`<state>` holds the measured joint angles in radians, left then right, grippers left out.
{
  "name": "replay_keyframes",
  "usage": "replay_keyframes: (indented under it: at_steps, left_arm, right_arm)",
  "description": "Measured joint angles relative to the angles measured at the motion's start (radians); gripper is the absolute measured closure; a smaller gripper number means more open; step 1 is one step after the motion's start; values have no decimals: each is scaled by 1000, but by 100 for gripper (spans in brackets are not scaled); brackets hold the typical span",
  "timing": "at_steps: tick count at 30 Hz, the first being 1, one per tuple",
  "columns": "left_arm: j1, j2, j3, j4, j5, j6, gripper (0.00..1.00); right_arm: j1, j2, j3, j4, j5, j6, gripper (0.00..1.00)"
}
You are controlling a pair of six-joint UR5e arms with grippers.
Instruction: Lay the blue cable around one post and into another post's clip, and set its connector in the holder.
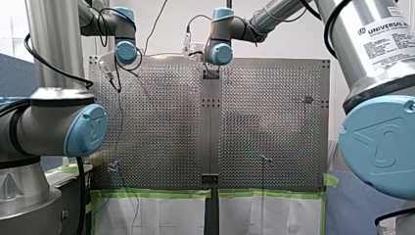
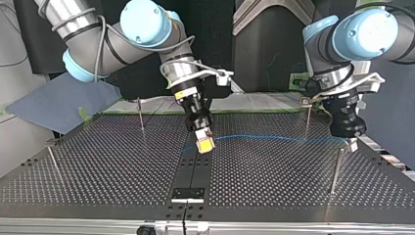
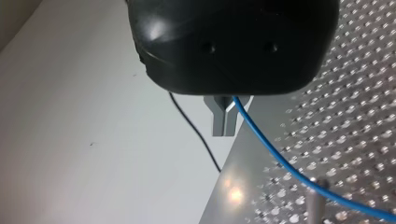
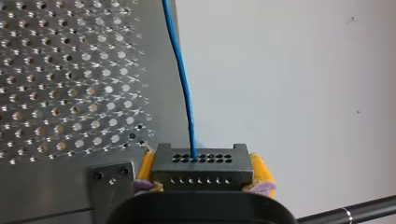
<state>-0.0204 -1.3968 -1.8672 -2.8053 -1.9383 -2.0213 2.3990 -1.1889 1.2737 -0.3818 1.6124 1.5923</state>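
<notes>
Connector (image 4: 201, 169), a dark block with rows of small holes, sits pinched between the yellow pads (image 4: 259, 169) of my right gripper (image 2: 205, 145). The blue cable (image 4: 180, 70) leaves the middle of the connector's top face and runs straight ahead of the gripper, along the edge of the perforated surface (image 2: 122, 161).

In the top view my right gripper hangs tilted over the dark centre strip (image 2: 195, 169) of the surface, about midway along the edge farthest from the arms' bases. A small black plate (image 2: 187, 193) with screws lies on that strip, right at the edge, just beside the gripper but apart from it.

From there the cable stretches in a shallow arc, off the surface, to my left gripper (image 3: 224, 122), which hovers near the far corner on that arm's side. Its metal fingers (image 3: 219, 122) are pressed together, and the cable comes out from between them near their root. It then slopes away past the top of a thin post (image 3: 315, 203). Whether it touches that post I cannot tell.

Three more thin posts stand on the surface: one (image 2: 307, 117) behind my left gripper, one (image 2: 141, 115) beyond my right gripper, and one (image 2: 53, 161) near the opposite side edge. The cable runs to the first of these.
</notes>
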Motion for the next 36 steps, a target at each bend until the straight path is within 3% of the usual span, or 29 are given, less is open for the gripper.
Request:
replay_keyframes:
  at_steps: [8,21,30,36]
  left_arm:
    - [52,0,8,6,18,-30,100]
    - [175,-29,25,22,138,-36,100]
    - [190,-101,94,24,212,-40,100]
    - [195,-150,124,25,225,-46,100]
  right_arm:
    - [-1,29,-32,6,1,0,100]
    - [6,95,-96,13,4,0,100]
    - [6,126,-155,34,5,-3,100]
    - [6,162,-200,50,7,-7,100]
